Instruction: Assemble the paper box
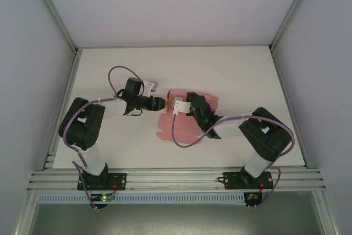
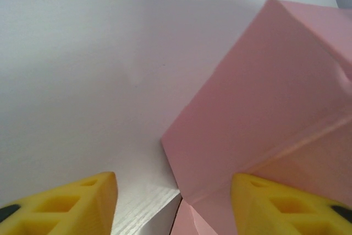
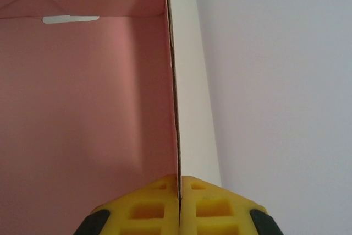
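Right wrist: right jaws clamped on paper box (image 3: 82, 108) wall | left wrist: left jaws apart facing it | white table (image 2: 82, 53) around

The pink paper box (image 1: 168, 126) is lying half-folded near the middle of the table (image 1: 110, 70), its thin card base sitting flat. One side wall (image 3: 171, 81) is standing upright, another panel (image 2: 264, 92) is tilting up along a crease, and a narrow slot (image 3: 70, 19) is showing near the far fold

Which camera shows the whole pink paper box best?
Top external: the whole paper box, partly covered. Left wrist shows one raised panel; right wrist shows a wall pinched by the right gripper.
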`<control>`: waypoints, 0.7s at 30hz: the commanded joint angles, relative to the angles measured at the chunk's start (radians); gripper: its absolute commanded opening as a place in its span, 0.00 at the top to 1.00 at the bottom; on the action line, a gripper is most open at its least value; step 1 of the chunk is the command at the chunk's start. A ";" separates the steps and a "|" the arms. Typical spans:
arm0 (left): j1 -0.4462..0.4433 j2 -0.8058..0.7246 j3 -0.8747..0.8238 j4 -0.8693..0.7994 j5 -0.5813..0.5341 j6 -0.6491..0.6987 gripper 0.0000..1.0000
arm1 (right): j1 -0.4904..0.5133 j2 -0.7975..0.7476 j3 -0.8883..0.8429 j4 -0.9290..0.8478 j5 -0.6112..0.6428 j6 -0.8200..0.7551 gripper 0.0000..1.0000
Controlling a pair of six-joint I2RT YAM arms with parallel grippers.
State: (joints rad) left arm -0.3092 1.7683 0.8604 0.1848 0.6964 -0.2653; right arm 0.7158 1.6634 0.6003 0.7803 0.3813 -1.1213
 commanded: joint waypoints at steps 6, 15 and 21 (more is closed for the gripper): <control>-0.033 -0.024 -0.063 0.134 0.059 0.061 0.46 | 0.007 -0.004 0.003 -0.039 0.018 0.032 1.00; -0.064 -0.053 -0.098 0.247 -0.013 0.045 0.48 | 0.048 -0.027 -0.005 -0.093 0.004 0.028 1.00; -0.081 -0.084 -0.122 0.257 -0.151 0.051 0.48 | 0.065 -0.061 -0.033 -0.076 -0.006 0.029 1.00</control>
State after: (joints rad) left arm -0.3744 1.7241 0.7471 0.3477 0.6235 -0.2321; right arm 0.7570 1.6302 0.5930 0.7418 0.4046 -1.1168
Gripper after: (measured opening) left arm 0.525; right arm 0.049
